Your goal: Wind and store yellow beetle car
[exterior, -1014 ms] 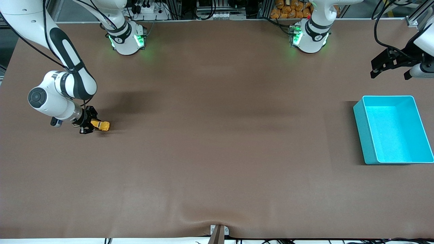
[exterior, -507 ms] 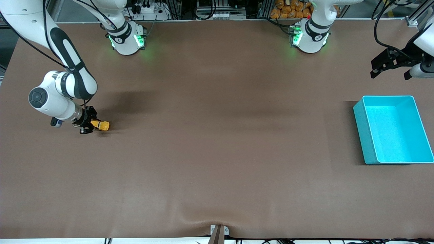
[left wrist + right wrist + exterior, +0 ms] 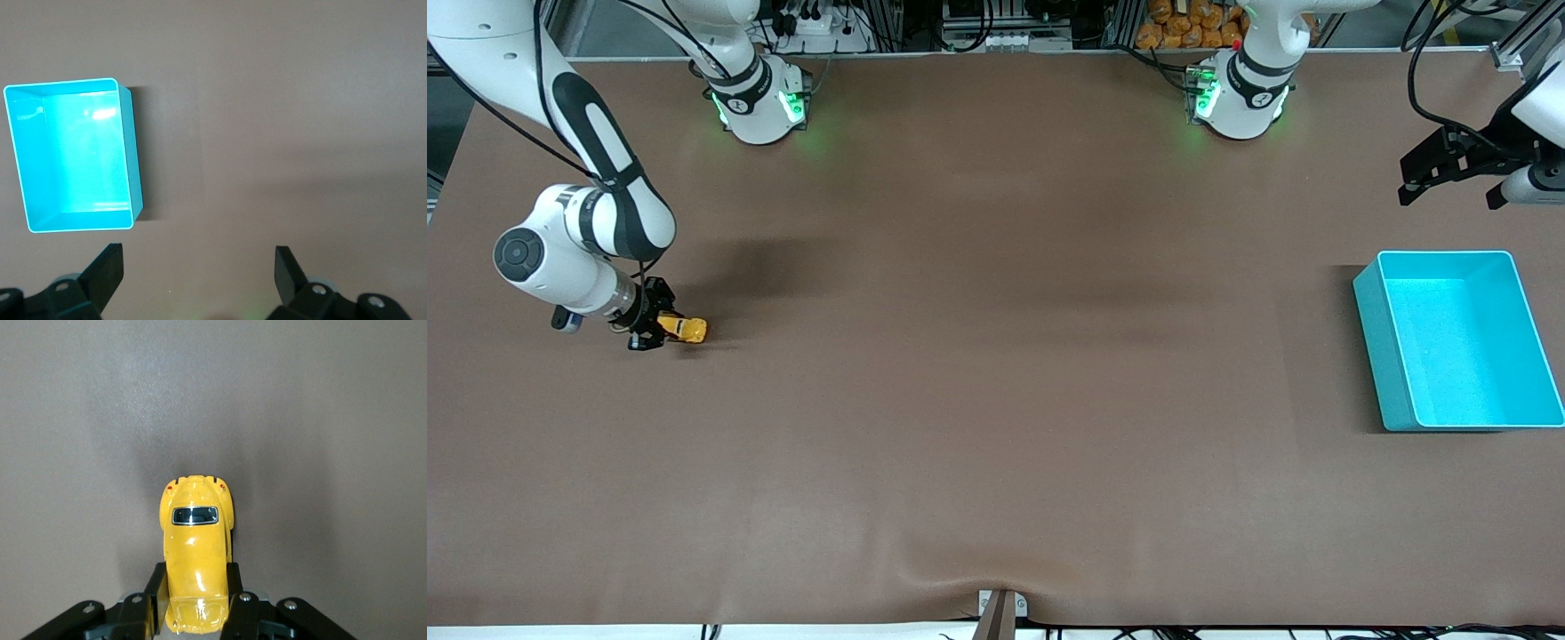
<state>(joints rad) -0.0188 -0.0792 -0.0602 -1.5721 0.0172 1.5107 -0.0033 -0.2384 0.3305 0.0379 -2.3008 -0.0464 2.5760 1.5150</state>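
The right pincer (image 3: 660, 327) is clamped on the yellow beetle car (image 3: 683, 330), its two fingers (image 3: 235, 597) pressing the car's flanks at one end while the rest of the body pokes out ahead of them. The car sits low at the counter (image 3: 996, 400), near the edge at the right arm's end, about midway between the base edge and the front-camera edge; whether its wheels touch the surface I cannot tell. Its long axis runs straight out from the pincer, in line with the wrist, and points along the counter toward the left arm's end.

That is the relation the winding turns on: judged from this grip, a pull-back stroke would have to run along that axis, dragging the car toward the right arm's end edge with the wheels pressed down.

The teal bin (image 3: 1458, 342) stands well apart, close to the edge at the left arm's end. The left pincer (image 3: 1449, 169) waits with its fingers spread wide, up in the air over the counter near the corner at the left arm's end on the base side, and is by far the nearer to the bin.
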